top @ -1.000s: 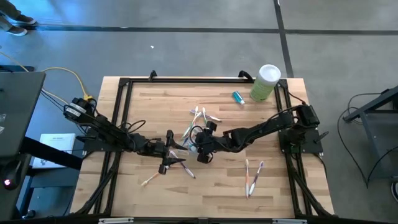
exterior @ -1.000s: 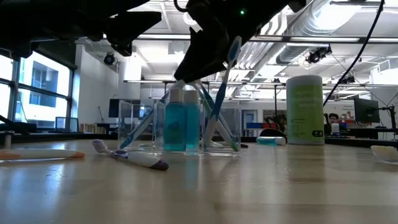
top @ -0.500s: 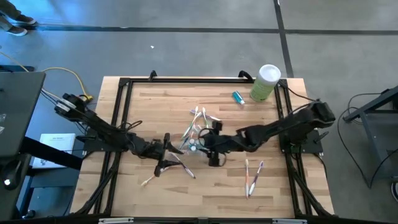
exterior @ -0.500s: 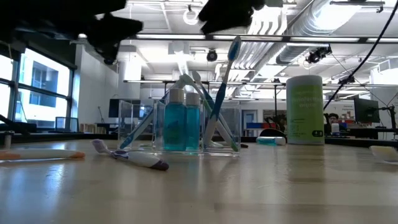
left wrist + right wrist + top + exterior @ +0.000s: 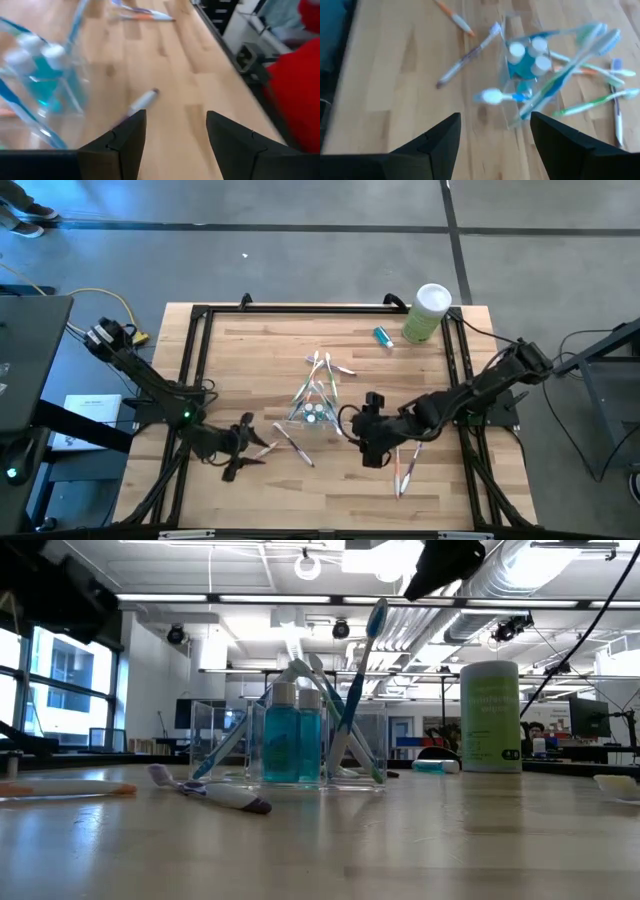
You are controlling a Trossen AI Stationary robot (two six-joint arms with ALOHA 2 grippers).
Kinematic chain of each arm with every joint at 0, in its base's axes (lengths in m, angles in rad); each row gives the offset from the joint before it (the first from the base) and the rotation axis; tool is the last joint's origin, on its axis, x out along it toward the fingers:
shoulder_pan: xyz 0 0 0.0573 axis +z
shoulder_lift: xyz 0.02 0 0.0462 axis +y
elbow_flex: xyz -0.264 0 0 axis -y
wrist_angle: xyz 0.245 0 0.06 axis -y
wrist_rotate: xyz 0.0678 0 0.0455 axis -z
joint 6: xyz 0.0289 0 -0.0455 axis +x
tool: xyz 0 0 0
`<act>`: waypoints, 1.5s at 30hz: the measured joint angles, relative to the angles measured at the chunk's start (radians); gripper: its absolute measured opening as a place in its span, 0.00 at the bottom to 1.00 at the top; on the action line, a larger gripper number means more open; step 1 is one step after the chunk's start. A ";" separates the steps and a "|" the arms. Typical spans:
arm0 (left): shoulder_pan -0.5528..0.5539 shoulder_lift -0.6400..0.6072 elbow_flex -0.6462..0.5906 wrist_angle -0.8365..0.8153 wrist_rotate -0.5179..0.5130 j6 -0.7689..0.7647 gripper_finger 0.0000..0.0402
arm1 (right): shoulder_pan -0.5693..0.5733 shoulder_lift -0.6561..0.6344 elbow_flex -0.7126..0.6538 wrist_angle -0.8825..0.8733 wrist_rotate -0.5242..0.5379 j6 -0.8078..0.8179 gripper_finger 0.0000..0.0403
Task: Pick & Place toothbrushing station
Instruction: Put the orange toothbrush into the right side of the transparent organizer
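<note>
Two dark arms hang over the wooden table [image 5: 240,355], neither touching anything. On the left side, the left gripper [image 5: 238,461] sits low near the front-left part of the table, its jaws standing apart and empty; its wrist view looks between the two dark fingers [image 5: 117,145] at bare wood and a blurred grey-tipped toothbrush [image 5: 140,102] lying flat. A loose toothbrush with an orange end [image 5: 242,468] lies just beside that gripper, and another loose brush [image 5: 295,448] lies slanted between it and the table's middle.

At the middle stands the clear cup [image 5: 313,409], upright on the table, holding blue white-capped tubes [image 5: 293,745] and several toothbrushes that lean outward; one blue-headed brush [image 5: 375,620] rises above the rest in the low view. More pastel brushes [image 5: 328,366] lie fanned on the wood just behind the cup.

To the right of the cup, apart from it, is the right gripper [image 5: 372,442], jaws open with nothing between them; its wrist view shows the cup and its tubes [image 5: 529,57] beyond the fingers. A pair of loose toothbrushes [image 5: 405,465] lies near the front right. Far back right stands a pale-green canister with a white lid [image 5: 427,313], with a small blue tube [image 5: 382,335] lying beside it.
</note>
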 joint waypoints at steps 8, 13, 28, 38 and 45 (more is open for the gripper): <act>-0.138 0.004 0.000 -0.071 -0.039 -0.255 0.50 | 0.012 0.049 0.001 0.010 -0.011 0.030 0.58; -0.193 0.082 0.000 -0.139 -0.121 -0.404 0.50 | 0.022 0.069 0.000 0.012 -0.011 0.030 0.58; -0.143 0.306 0.003 -0.132 0.015 -0.623 0.39 | 0.030 0.070 0.001 0.032 -0.014 0.055 0.58; -0.135 0.262 0.034 -0.135 0.029 -0.475 0.36 | 0.038 0.070 0.001 0.032 -0.015 0.021 0.58; -0.116 0.205 0.042 -0.202 0.012 -0.403 0.36 | 0.039 0.070 0.001 0.035 -0.015 0.025 0.58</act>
